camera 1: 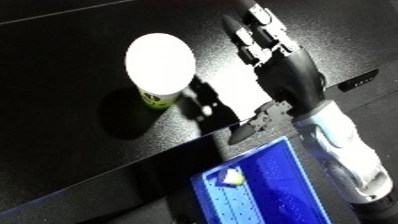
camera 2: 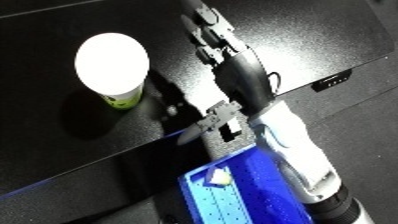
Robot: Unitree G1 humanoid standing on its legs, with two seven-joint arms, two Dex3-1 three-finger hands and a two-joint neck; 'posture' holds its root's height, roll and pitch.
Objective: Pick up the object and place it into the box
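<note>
Upright cup point(camera 1: 160, 65), mouth upward

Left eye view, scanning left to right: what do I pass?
Cup on the black table → small pale object in the blue bin → right hand, fingers straight, its forearm running down to the lower right.
</note>
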